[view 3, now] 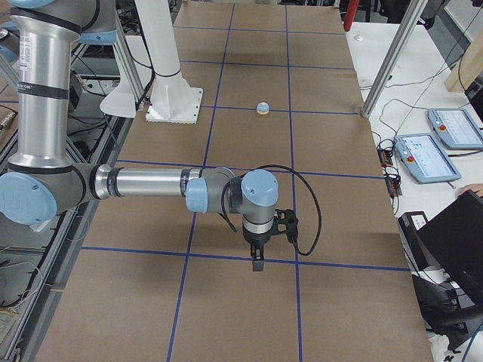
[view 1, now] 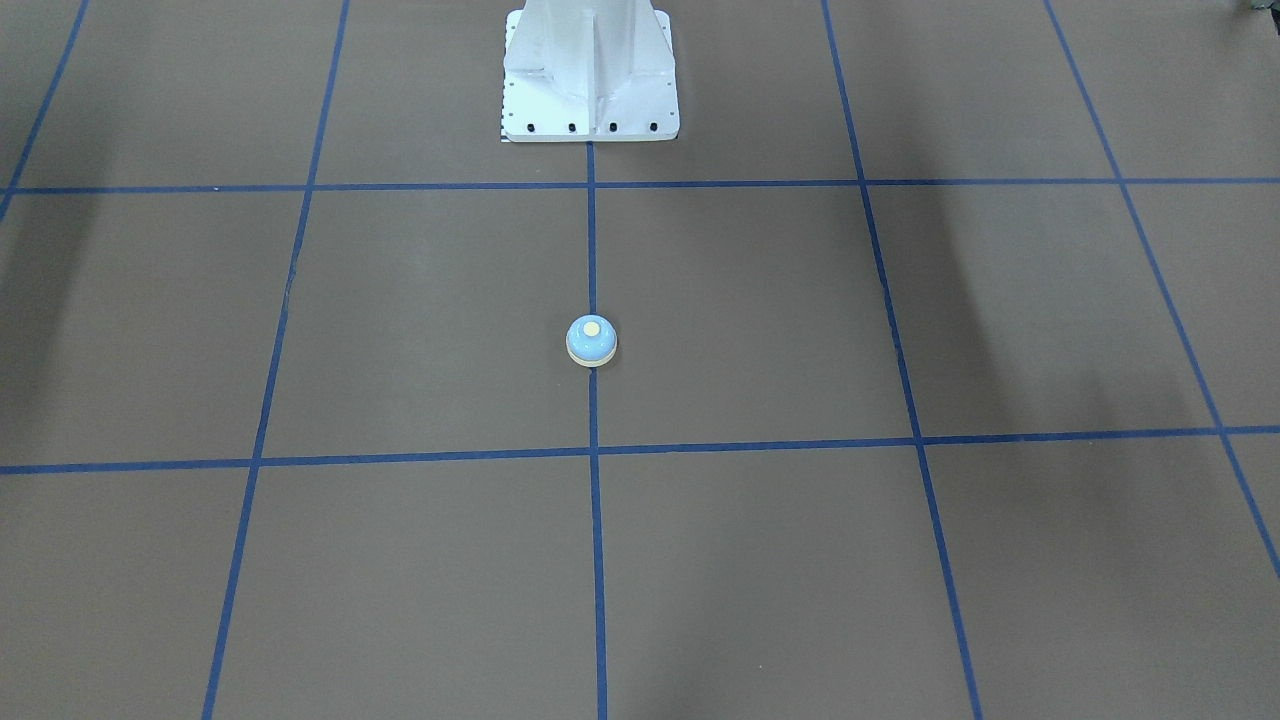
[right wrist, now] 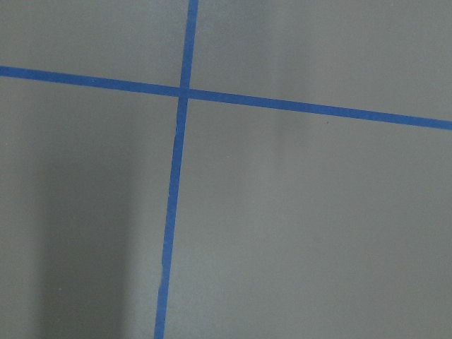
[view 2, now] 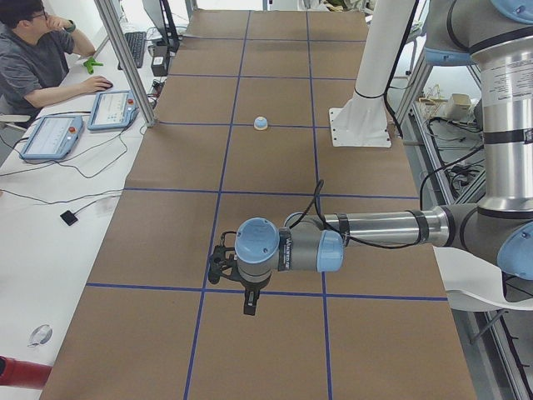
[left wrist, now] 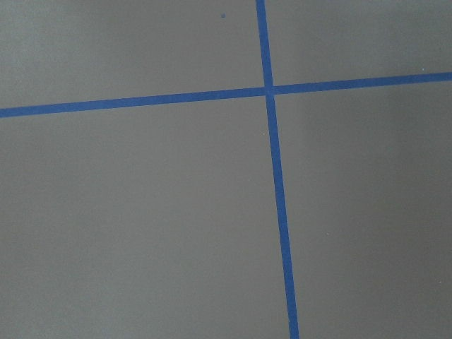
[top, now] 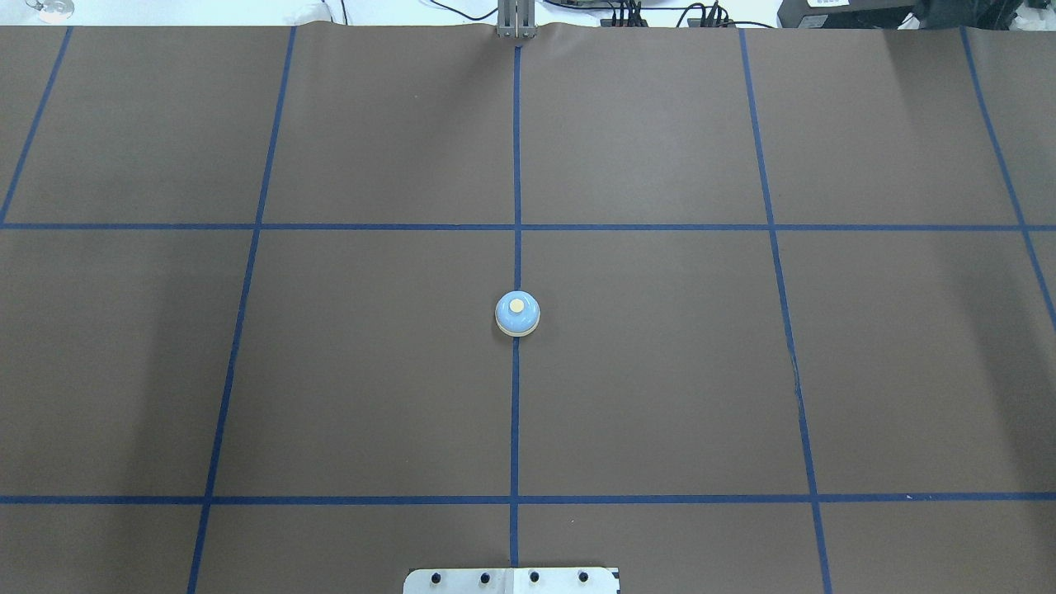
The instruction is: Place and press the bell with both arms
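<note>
The small light-blue bell (view 1: pixel 591 341) stands upright on the brown mat at the table's middle, on the central blue tape line; it also shows in the overhead view (top: pixel 517 314) and in both side views (view 2: pixel 261 122) (view 3: pixel 262 108). My left gripper (view 2: pixel 248 304) hangs over the mat far out toward the left end of the table, well away from the bell. My right gripper (view 3: pixel 256 264) hangs likewise far out toward the right end. Both show only in the side views, so I cannot tell whether they are open or shut. Both wrist views show only mat and tape.
The white bolted pedestal (view 1: pixel 590 80) stands behind the bell on the robot's side. A seated operator (view 2: pixel 37 58) and control tablets (view 2: pixel 112 108) (view 3: pixel 423 158) are along the far table edge, beside metal posts (view 2: pixel 125 58). Blue tape lines grid the mat.
</note>
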